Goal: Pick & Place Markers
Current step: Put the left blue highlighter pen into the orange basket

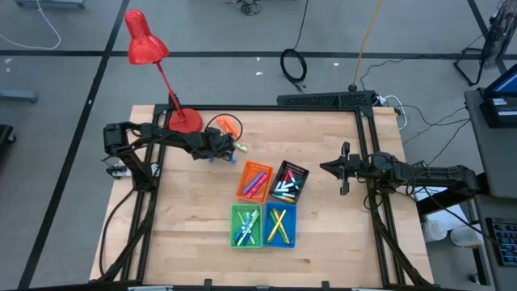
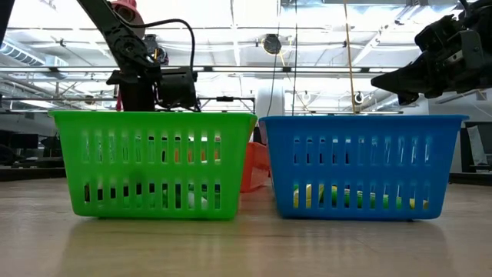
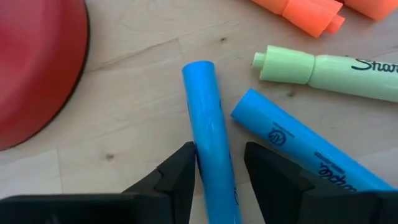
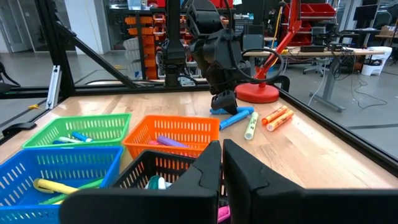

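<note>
In the left wrist view a blue marker [image 3: 208, 124] lies flat on the wood between the fingers of my open left gripper [image 3: 221, 168], which points down at it. A second blue marker [image 3: 298, 149], a light green one [image 3: 323, 71] and orange ones [image 3: 311, 12] lie close by. From above, my left gripper [image 1: 222, 148] is at the loose markers [image 1: 230, 129] near the table's far left. My right gripper [image 4: 221, 168] is shut and hovers over bare wood to the right of the black bin. More markers lie in the four bins. My left gripper comes at the blue marker from above with one finger on each side, across its length. One finger [image 3: 183, 171] lies close against the marker's side [image 3: 202, 155]; I cannot tell whether it touches. A gap shows at the other finger. The marker rests flat on the table.
A red lamp stands with its round base [image 1: 184, 120] just beyond the loose markers. The orange bin [image 1: 254, 179], black bin [image 1: 288, 182], green bin [image 1: 246, 225] and blue bin [image 1: 279, 225] sit in a block mid-table. Bare wood [image 1: 186, 210] lies to their left.
</note>
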Tool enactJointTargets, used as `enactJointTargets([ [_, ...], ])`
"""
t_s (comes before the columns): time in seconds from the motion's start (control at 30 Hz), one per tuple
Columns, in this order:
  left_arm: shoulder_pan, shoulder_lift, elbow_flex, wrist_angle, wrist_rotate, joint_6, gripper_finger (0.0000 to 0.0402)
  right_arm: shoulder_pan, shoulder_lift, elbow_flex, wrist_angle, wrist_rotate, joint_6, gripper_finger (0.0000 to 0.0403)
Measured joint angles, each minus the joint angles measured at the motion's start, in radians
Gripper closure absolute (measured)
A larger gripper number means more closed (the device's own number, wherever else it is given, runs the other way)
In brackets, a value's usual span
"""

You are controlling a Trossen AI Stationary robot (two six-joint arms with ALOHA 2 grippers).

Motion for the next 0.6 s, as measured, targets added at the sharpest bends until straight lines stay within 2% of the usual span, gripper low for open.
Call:
enactJointTargets([
  [0.6,0.0,0.005,-0.002,-0.002,0.003,0.022,0.025,0.0,0.0,0.0,0.0,0.0,0.0,0.0394],
])
